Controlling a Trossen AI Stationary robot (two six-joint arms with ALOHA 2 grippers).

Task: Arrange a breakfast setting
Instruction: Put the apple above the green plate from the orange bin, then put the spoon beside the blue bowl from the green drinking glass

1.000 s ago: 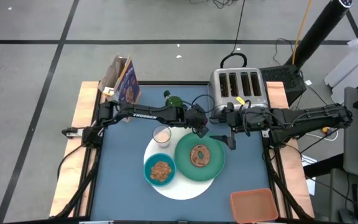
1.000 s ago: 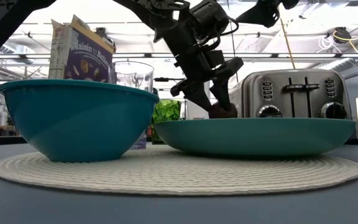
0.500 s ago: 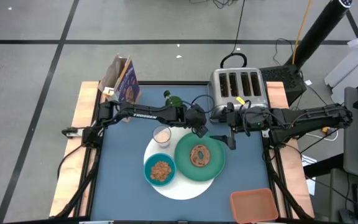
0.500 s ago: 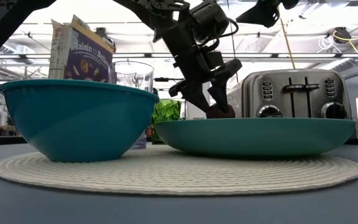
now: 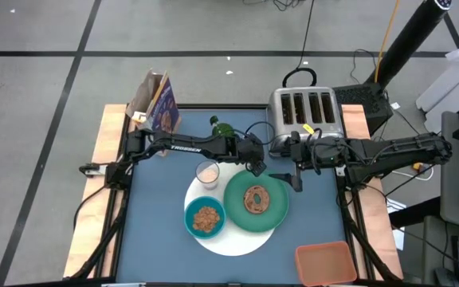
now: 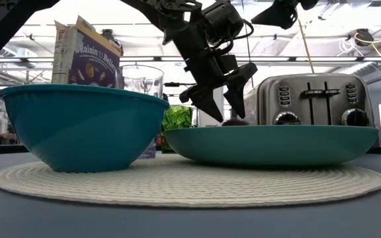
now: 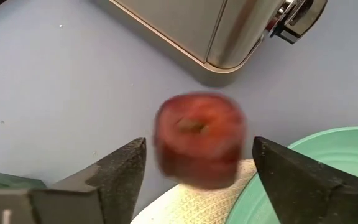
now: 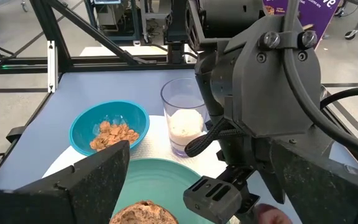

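Observation:
The dark-red fruit [image 7: 197, 140] shows blurred between the spread fingers of my left gripper [image 6: 221, 114], with a gap on each side. It is low at the white mat's far edge [image 7: 191, 202], beside the green plate's rim [image 7: 328, 149]. In the high view my left gripper [image 5: 255, 166] is open over that spot. The plate [image 5: 273, 215] carries a bagel [image 5: 256, 198]. A teal bowl [image 5: 205, 219] of cereal and a glass [image 5: 207, 173] also stand on the mat [image 5: 237, 239]. My right gripper [image 5: 297, 182] hangs open by the plate's far right.
A silver toaster [image 5: 305, 114] stands just beyond the fruit. The purple cereal box [image 5: 162, 104] is at the far left, with a green bottle [image 5: 220, 127] behind the left arm. An orange-pink tray [image 5: 325, 263] lies at the near right corner.
My left gripper has opened and let go of the dark-red fruit. The fruit has sunk a little behind the plate's rim while the arm stayed in place.

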